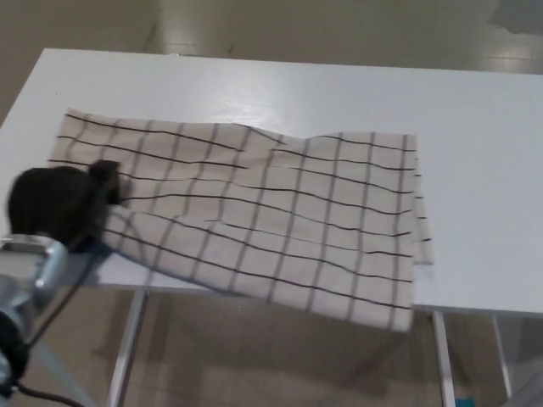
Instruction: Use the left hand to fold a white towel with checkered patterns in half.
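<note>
A white towel with a black checkered grid (254,203) is shown spread on the white worktop (475,110), its near edge overhanging the front rim. The cloth is judged light, limp and easily wrinkled; a pinch at a corner or edge is judged best. Its long axis runs across the worktop from left to right, the short ends facing the sides. The left robot hand (58,206) is seen at the near left corner of the cloth; it has the cloth in its grasp. The right robot hand is out of view.
</note>
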Controlling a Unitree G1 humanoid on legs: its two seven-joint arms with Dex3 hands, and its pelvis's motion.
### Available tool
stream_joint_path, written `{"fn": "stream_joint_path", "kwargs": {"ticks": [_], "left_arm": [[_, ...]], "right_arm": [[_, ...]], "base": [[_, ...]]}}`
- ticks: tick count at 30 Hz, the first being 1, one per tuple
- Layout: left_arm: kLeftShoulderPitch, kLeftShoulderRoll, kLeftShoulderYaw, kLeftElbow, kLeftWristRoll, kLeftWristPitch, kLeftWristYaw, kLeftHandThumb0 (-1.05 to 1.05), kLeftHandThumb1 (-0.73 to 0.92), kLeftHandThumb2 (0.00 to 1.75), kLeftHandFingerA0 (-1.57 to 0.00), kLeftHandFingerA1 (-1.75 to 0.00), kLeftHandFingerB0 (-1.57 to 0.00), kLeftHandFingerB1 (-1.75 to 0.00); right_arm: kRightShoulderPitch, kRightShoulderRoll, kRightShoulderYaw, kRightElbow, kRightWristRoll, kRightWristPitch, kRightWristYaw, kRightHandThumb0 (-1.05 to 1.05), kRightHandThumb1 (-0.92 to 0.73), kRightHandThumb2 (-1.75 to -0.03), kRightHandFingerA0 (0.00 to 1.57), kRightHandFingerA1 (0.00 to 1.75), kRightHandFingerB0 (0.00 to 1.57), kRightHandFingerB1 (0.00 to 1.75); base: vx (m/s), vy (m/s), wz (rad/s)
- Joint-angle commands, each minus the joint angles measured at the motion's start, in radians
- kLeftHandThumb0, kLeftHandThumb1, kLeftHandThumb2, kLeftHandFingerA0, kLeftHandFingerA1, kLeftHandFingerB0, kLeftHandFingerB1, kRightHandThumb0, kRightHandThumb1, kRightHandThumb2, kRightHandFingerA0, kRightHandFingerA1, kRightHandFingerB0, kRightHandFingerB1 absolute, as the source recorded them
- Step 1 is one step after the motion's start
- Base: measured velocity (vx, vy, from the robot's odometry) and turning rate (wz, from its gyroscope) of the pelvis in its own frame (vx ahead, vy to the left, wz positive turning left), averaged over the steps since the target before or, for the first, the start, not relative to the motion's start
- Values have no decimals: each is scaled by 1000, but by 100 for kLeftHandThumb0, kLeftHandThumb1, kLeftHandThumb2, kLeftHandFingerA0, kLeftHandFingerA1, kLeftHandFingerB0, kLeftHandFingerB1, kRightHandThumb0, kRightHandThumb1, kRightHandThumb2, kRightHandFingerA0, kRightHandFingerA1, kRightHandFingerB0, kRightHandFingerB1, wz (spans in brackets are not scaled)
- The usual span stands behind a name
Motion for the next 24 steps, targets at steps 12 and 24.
{"fn": "stream_joint_path", "kwargs": {"ticks": [12,24], "left_arm": [[-40,115,56,-61,-41,-67,-11,-23,68,56,-77,-175,-58,-175],[2,90,121,-421,-36,-114,42,-26,68,58,-79,-175,-58,-175]], "right_arm": [[15,0,-8,-25,0,67,-25,-27,-80,-63,39,68,41,46],[21,-18,-5,-23,-4,63,-14,-27,-81,-63,37,63,41,46]], "base": [[0,0,0],[0,0,0]]}}
